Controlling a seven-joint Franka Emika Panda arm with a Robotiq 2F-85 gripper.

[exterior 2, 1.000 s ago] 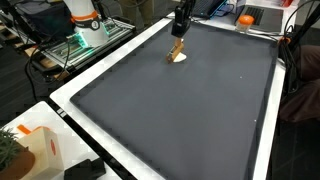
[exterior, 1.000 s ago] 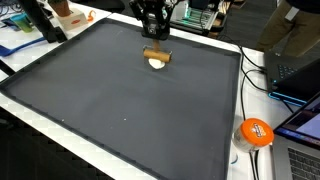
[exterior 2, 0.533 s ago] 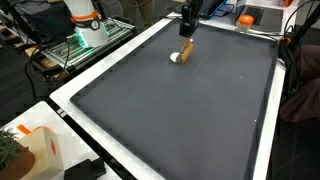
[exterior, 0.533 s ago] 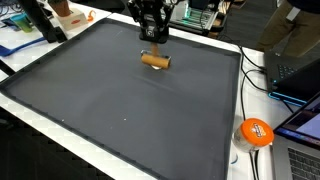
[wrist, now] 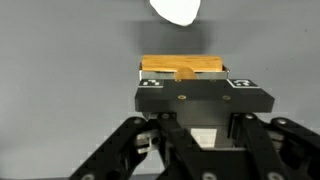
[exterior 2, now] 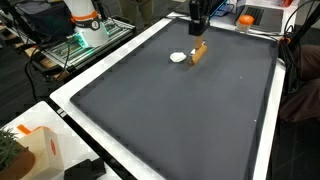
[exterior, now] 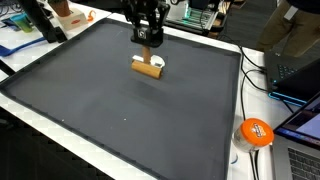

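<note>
My gripper (exterior: 148, 44) hangs over the far part of the black mat (exterior: 110, 110) and is shut on the upright handle of a wooden T-shaped tool (exterior: 147, 67). The tool's bar is held just above the mat. A small white round piece (exterior: 159, 66) lies on the mat right beside the bar. In the other exterior view the gripper (exterior 2: 199, 28) holds the wooden tool (exterior 2: 199, 51) with the white piece (exterior 2: 178, 57) apart from it. The wrist view shows the wooden bar (wrist: 182, 67) just past the gripper (wrist: 183, 80), and the white piece (wrist: 175, 10) beyond.
The mat lies on a white-edged table (exterior: 215, 168). An orange round object (exterior: 255, 131) and laptops (exterior: 300, 70) sit off one side. A plant and a white box (exterior 2: 35, 150) stand by a corner. Racks and clutter (exterior 2: 85, 35) line the far edge.
The gripper has raised the wooden tool a little and carried it sideways above the mat. The white piece, partly under or hidden by the bar before, now lies uncovered next to it.
</note>
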